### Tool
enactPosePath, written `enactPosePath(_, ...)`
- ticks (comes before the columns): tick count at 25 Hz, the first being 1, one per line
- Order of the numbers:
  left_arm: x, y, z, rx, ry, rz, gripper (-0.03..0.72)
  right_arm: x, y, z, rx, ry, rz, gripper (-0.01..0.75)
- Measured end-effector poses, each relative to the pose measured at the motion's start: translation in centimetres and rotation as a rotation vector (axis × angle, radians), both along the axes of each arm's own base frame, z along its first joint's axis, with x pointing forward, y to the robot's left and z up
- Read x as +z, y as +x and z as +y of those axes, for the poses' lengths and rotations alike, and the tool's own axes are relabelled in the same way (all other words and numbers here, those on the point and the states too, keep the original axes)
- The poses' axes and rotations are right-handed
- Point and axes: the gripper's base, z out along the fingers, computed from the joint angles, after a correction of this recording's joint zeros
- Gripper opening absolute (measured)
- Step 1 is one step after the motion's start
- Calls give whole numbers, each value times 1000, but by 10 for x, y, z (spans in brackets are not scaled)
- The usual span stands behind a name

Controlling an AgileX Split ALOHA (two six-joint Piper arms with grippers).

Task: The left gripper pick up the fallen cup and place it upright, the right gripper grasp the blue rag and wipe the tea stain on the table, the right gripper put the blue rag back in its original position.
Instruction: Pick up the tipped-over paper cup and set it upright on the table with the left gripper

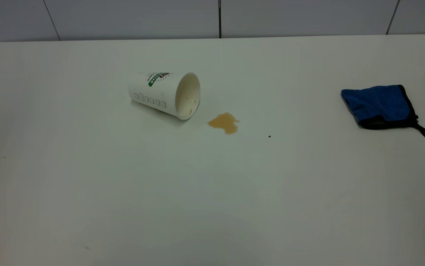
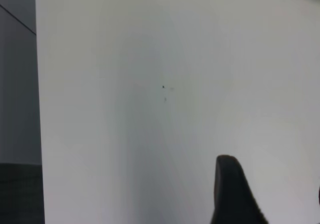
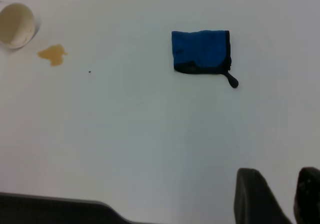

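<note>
Currently no step of the task is judged to be under way: the cup (image 1: 164, 94) lies on its side on the desk (image 1: 212, 207), mouth turned toward the tea stain (image 1: 224, 122), which sits just beside the rim without being seen to touch it. The green logo band faces upward, and a row of small grey marks runs along the lower wall. The blue rag (image 1: 380, 106) is recorded well apart from both, far toward the right side of the desk, folded, with its black loop tail pointing outward. A tiny dark speck (image 1: 269, 136) is noted between stain and rag.

Neither arm is seen in the exterior view. The left end effector (image 2: 265, 199) is caught only at the edge of its wrist view, over bare desk away from the cup; one finger is plain and a sliver of the other shows far off at the picture's edge, so it is read as spread wide and empty. The right end effector (image 3: 282, 196) is held back from the rag, both fingers visible with a gap between them, nothing gripped.

Next move, as judged: the left end effector is to be brought across to the cup's side wall, closed gently around the thin paper body, and the cup tipped upright clear of the stain.
</note>
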Motion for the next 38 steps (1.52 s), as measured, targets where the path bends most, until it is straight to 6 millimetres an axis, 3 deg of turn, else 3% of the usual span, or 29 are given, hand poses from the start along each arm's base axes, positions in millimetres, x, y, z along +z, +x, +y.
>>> enactPosePath(6, -32, 57, -14, -81, 29, 40, 447, 0, 0, 0, 0, 0, 0, 239)
enactPosePath(14, -32, 122, -71, -243, 165, 125, 447, 0, 0, 0, 0, 0, 0, 239)
enactPosePath(22, -89, 178, -137, -233, 462, 162, 447, 0, 0, 0, 0, 0, 0, 239)
enactPosePath(29, -146, 207, -204, -380, 561, 138, 447, 0, 0, 0, 0, 0, 0, 239)
enactPosePath(38, -206, 228, -258, -501, 669, 102, 447, 0, 0, 0, 0, 0, 0, 239)
